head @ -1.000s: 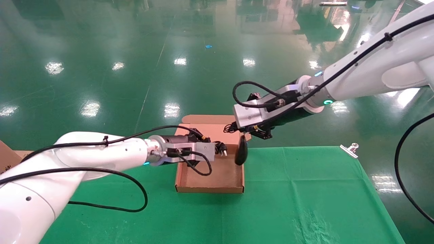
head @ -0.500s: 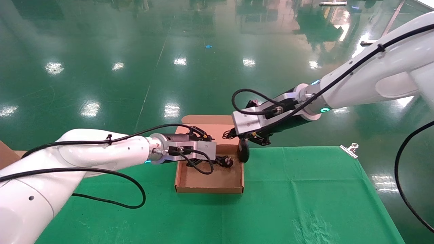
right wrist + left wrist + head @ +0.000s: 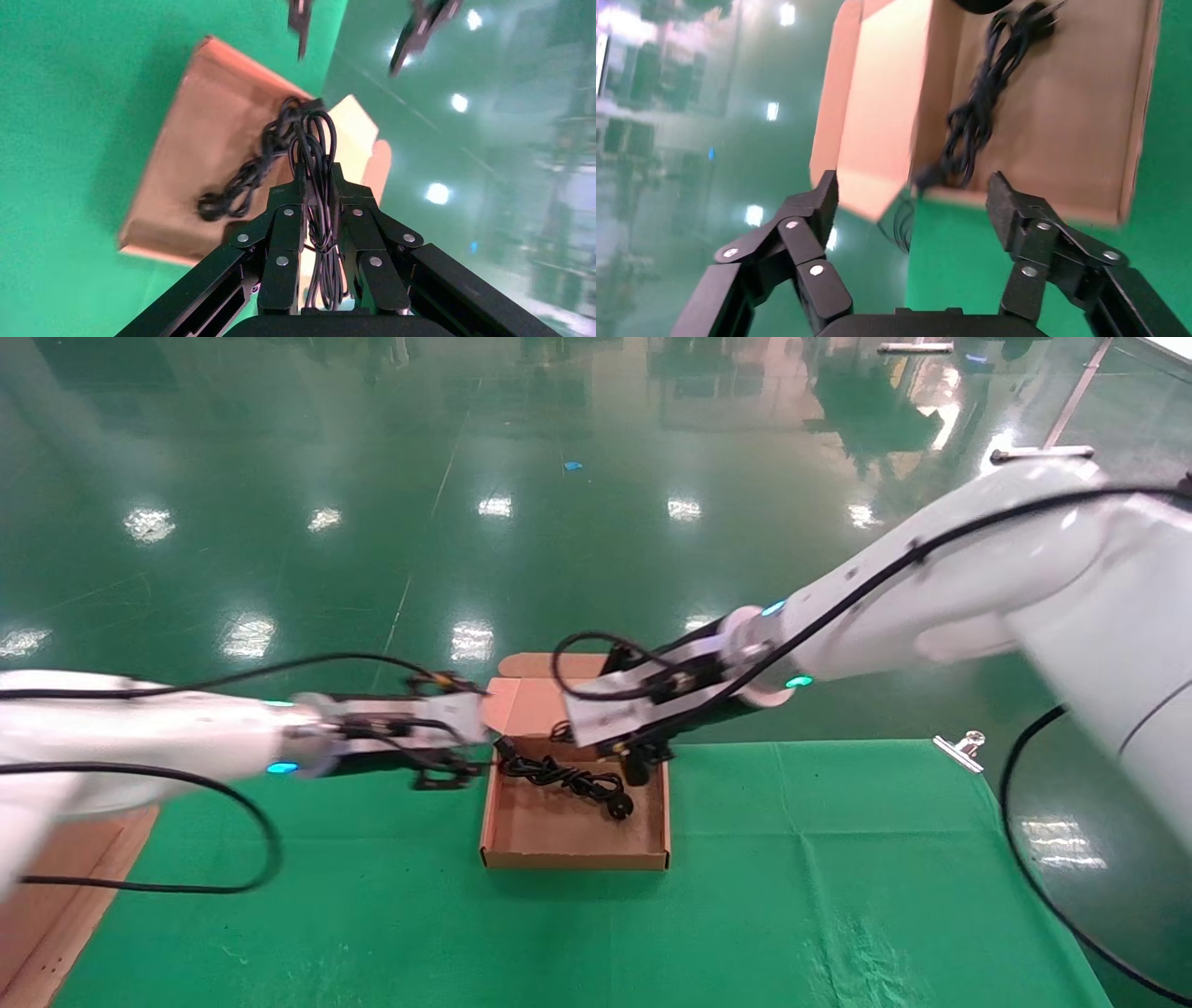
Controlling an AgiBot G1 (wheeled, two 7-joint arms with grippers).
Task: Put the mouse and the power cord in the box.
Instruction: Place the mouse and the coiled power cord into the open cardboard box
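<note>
the right tool (image 3: 320, 200) is pressed together on a bunch of thin black wire, which i take to be the mouse's wire (image 3: 318, 151) looped between its fingers. in the head view this tool (image 3: 638, 756) hangs over the far right corner of the box (image 3: 575, 851), and the mouse (image 3: 636, 771) shows only as a small dark shape just under it, near the right wall; whether it rests on the box floor i cannot tell.

the left tool (image 3: 912, 200) is spread wide and holds nothing. it sits just beyond the box's left wall, over the tabletop (image 3: 372, 915), beside the upright flap lid (image 3: 535, 696).

the power cord (image 3: 563, 777) lies inside the box, a wavy bundle running from the far left corner toward the middle, plug end nearest the centre.

what matters next: the mouse hangs directly beneath the right tool, already above the box, so the release looks to be a short drop, with the wire needing to fall inside the walls as well.
</note>
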